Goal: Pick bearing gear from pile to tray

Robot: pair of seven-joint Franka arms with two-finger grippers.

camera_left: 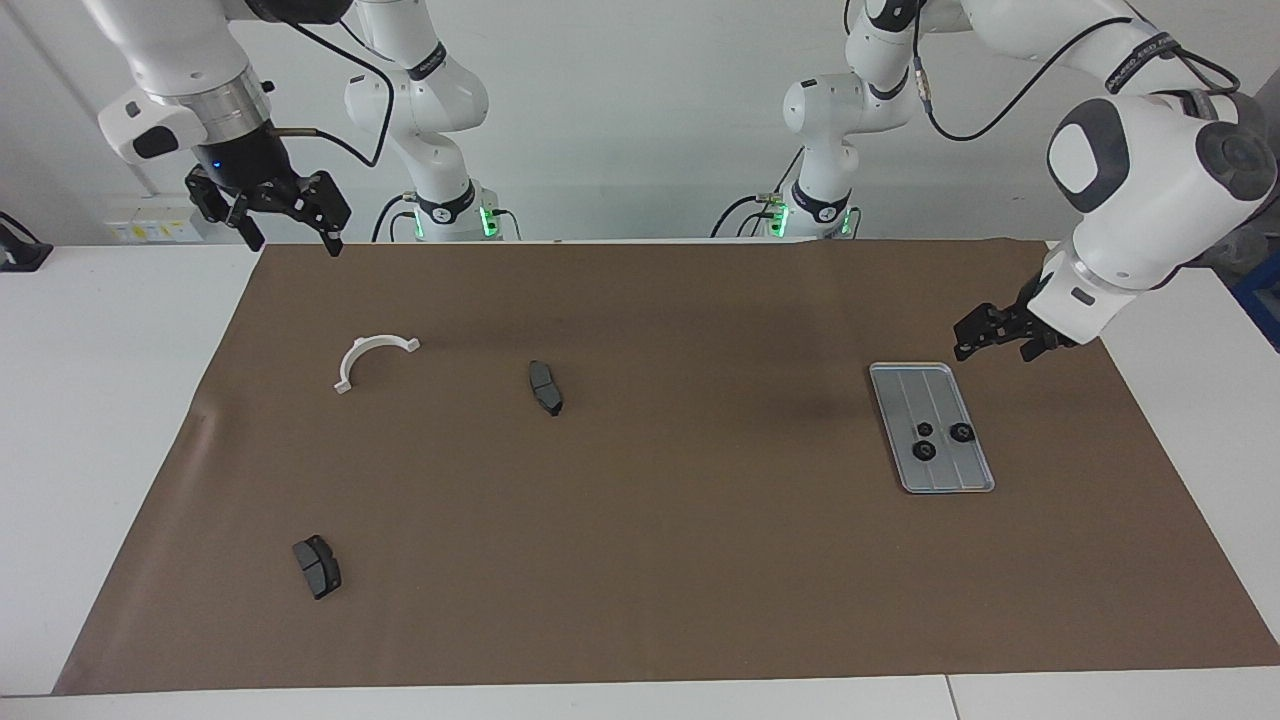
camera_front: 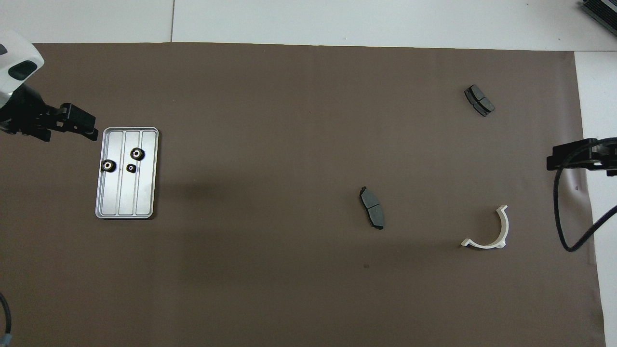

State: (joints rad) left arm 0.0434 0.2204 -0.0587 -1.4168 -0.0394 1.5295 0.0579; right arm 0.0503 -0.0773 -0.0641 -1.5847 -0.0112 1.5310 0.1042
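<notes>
Gears, three, lie in the tray; only pads and a bracket remain outside. Both grippers, left and right, hang open, empty.

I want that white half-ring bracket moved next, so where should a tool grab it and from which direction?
Probably from straight above, pinching across the thin band at the top of the arch of the white half-ring bracket. It lies flat on the brown mat, open and clear of the other parts; the small end tabs look harder to hold.
</notes>
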